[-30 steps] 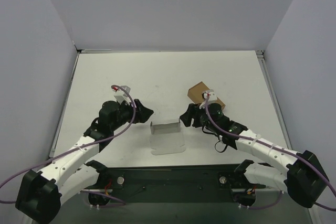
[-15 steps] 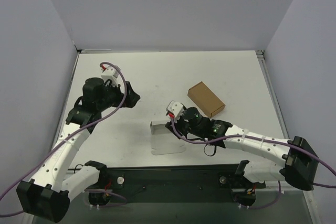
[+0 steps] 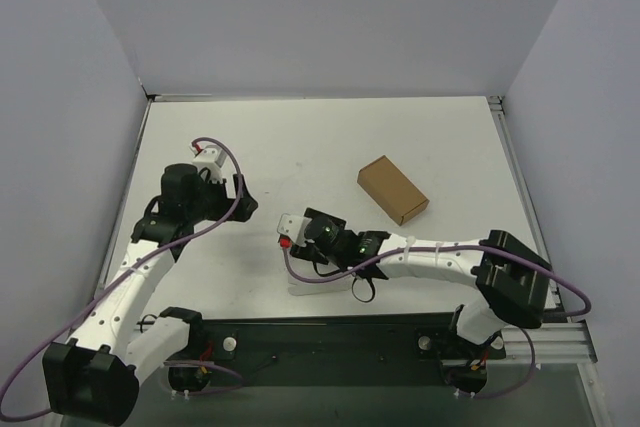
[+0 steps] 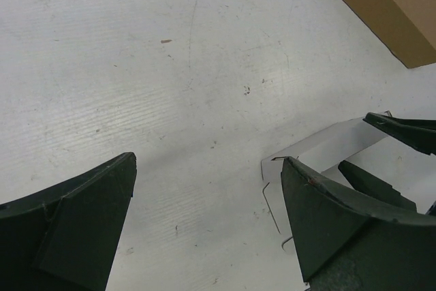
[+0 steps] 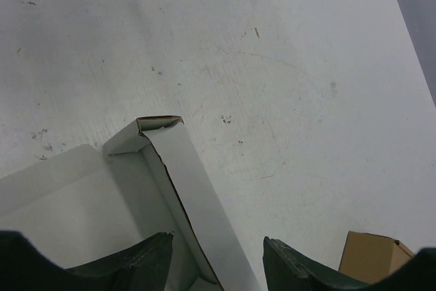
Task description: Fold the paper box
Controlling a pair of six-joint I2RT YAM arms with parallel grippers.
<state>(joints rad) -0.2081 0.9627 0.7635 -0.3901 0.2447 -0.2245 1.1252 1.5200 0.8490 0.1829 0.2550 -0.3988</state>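
Jaws of right gripper point(image 5: 214, 250) stand apart, astride raised flap of paper box point(image 5: 68, 192), not clamping it | brown box point(image 5: 371, 258) off beyond one finger | left gripper point(image 4: 208, 165) spread wide, empty, paper box corner ahead.

Left arm point(image 3: 128, 282) and right arm point(image 3: 440, 259) show white links, black joints, purple cables point(image 3: 236, 169); left gripper point(image 4: 208, 160) looks dark green.

Overhead looks down; wrists close (tableward) — all share paper box point(image 5: 191, 195).
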